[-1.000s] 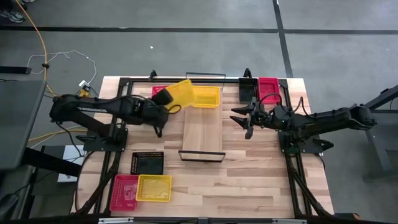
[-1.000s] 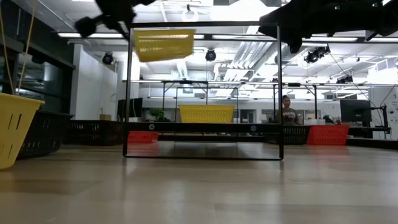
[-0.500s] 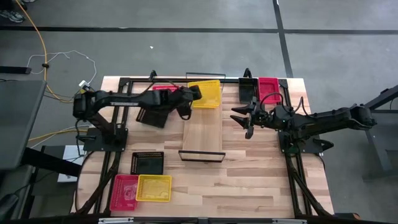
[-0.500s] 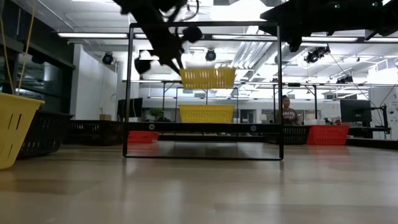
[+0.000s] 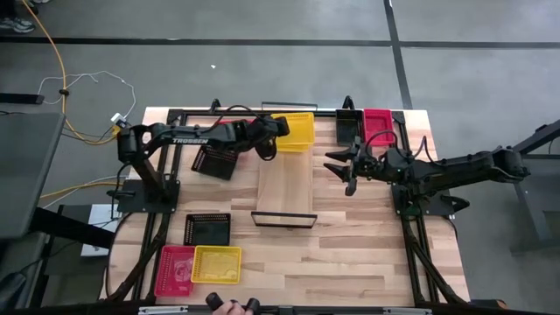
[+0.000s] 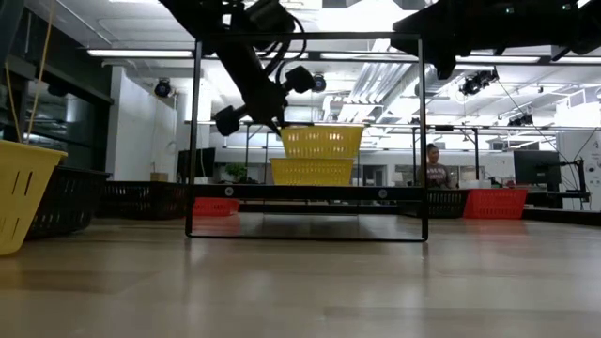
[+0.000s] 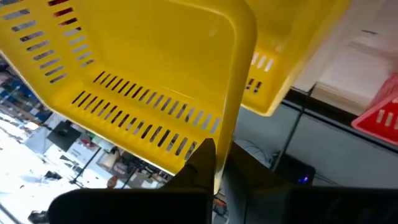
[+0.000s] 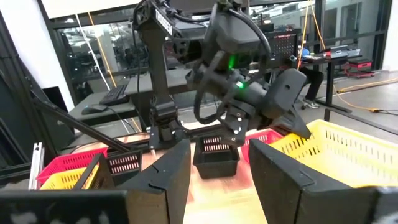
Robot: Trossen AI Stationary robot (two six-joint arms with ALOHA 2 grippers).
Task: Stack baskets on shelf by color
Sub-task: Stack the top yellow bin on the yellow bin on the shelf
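Yellow perforated plastic basket point(image 6: 322, 141), shallow and rectangular, hangs just above a second yellow basket point(image 6: 312, 171) that sits on the far end of the long pale wooden shelf point(image 5: 286, 185); in the low view the two are nearly nested, with the upper one offset slightly sideways. The left gripper point(image 5: 273, 133) holds the upper basket by its rim at the corner, the dark fingers point(image 7: 202, 163) pinched shut on the yellow wall in the left wrist view. The shelf has thin black wire frames at both short ends, and its near half is bare wood. Beside the shelf's far end, on the right arm's side, a black basket point(image 5: 349, 125) and a pink-red basket point(image 5: 379, 123) stand next to each other. On the left arm's side of the shelf, a black basket point(image 5: 214, 161) lies tilted under the left arm, with a pink-red basket point(image 5: 231, 125) partly hidden behind the arm. Nearer the table's front edge, well apart from the shelf, lie another black basket point(image 5: 208, 228), a yellow basket point(image 5: 216, 264) and a pink-red basket point(image 5: 174, 269), the last two overlapping. The right gripper point(image 5: 339, 166) hovers beside the shelf's middle, its fingers spread apart and holding nothing.
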